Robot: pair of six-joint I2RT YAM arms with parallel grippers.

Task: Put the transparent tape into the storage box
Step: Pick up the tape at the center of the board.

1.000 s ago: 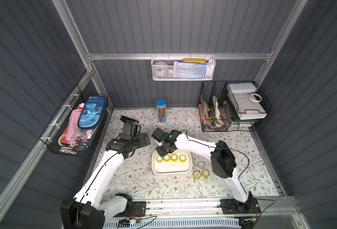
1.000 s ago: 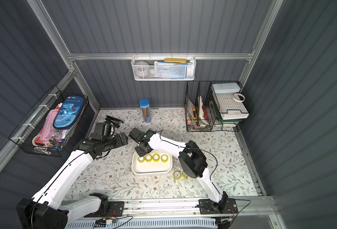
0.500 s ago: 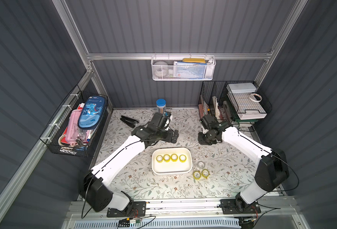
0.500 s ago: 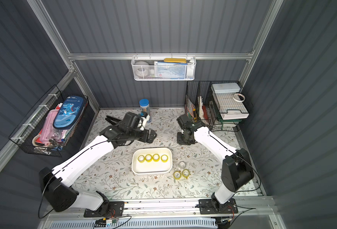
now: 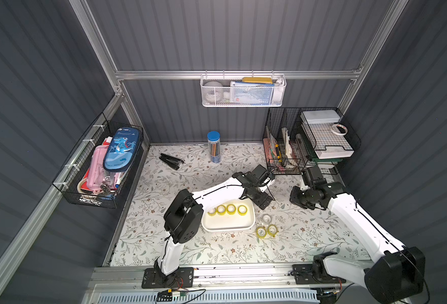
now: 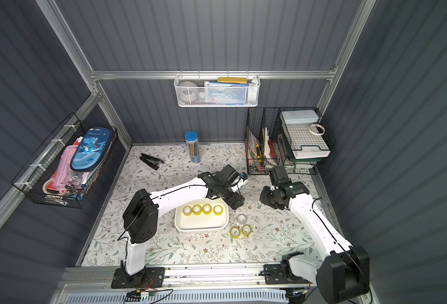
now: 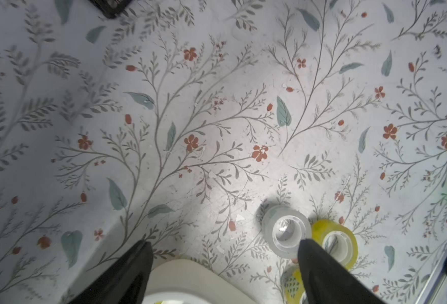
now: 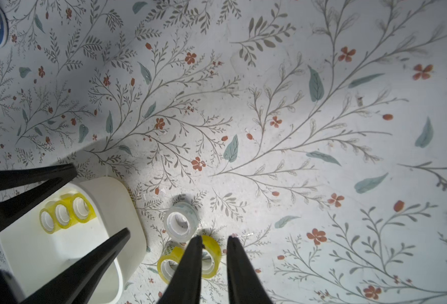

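Count: four boxed yellow rolls (image 5: 230,209) in storage box (image 5: 227,228); right wrist view shows only three. Two loose yellow rolls (image 5: 261,232), one transparent tape (image 5: 266,218) on table just beside storage box; it is clear, with white core. My left claw (image 7: 225,243) wide open, empty; right claw (image 8: 215,238) almost closed, empty.

Transparent tape (image 5: 266,218), clear roll, lies flat on floral mat (image 5: 190,171), just beside shallow white storage box (image 5: 227,224), outside it.
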